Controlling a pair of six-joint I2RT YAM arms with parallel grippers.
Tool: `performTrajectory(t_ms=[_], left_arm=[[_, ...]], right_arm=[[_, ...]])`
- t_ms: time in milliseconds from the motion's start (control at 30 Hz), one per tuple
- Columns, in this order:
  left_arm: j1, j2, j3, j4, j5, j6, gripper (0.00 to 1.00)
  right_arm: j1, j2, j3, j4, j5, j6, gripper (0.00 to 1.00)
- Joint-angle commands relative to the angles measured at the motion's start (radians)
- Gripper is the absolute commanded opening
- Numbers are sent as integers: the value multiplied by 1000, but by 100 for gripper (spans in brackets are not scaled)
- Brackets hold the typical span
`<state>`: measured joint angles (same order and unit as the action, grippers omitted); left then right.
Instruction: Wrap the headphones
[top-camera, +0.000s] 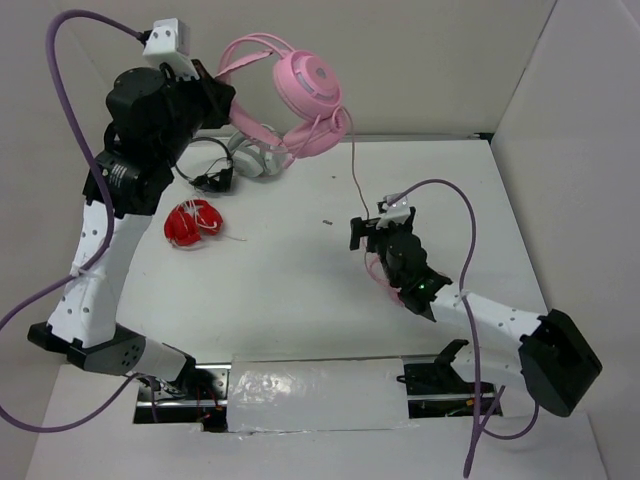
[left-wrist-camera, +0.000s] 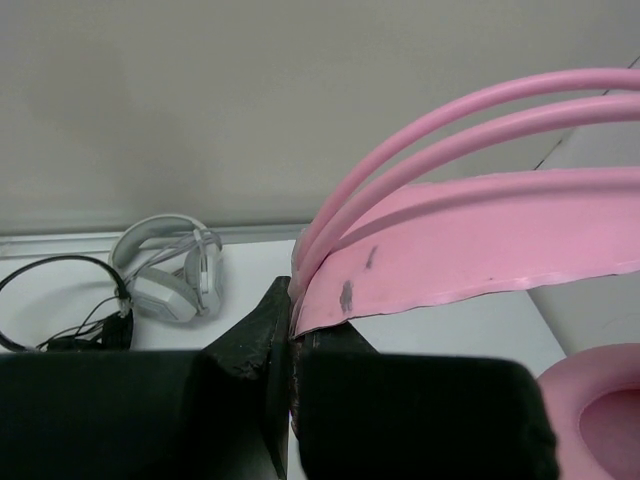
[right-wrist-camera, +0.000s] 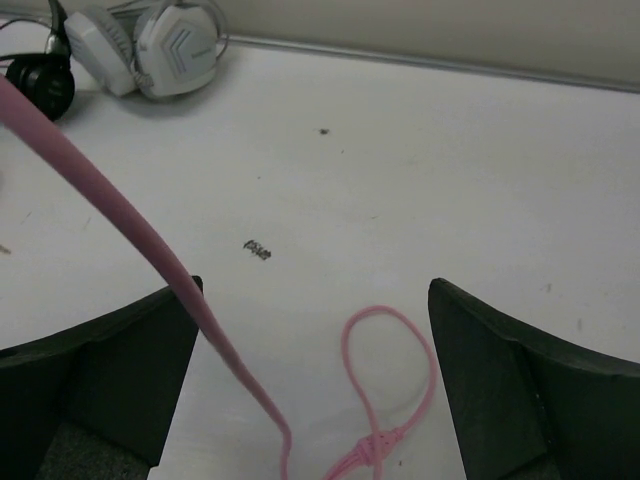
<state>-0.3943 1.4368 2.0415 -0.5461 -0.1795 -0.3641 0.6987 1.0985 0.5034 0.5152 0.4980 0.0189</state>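
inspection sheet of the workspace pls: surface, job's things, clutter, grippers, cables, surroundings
surface: white table, two small dark specks.
job's things: pink headphones lifted off the table by the headband.
clutter: white headphones, black headphones and a red bundle at back left.
grippers: left gripper shut on the headband; right gripper open, low over the table.
cables: pink cable hangs down and passes between the right jaws, looped on the table; purple arm cables.
surroundings: white walls behind and to the right.

Left arm (top-camera: 100, 230) reared high, left pincer (left-wrist-camera: 290, 345) clamped tight, right arm (top-camera: 490, 315) stretched low, right pincer (right-wrist-camera: 315, 330) spread wide
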Motion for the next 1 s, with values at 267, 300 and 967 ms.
performTrajectory(t_ms=[267,300,967], left_arm=[[0,-3,229,90,-38,22,0],[0,-9,211,101,-50,24,0],[48,234,-118,-48,170,-282,0]], right_arm=[[-4,170,24,111,-64,139,64],[-5,170,26,53,-90,148,43],[119,178,167,-503,129,397,0]])
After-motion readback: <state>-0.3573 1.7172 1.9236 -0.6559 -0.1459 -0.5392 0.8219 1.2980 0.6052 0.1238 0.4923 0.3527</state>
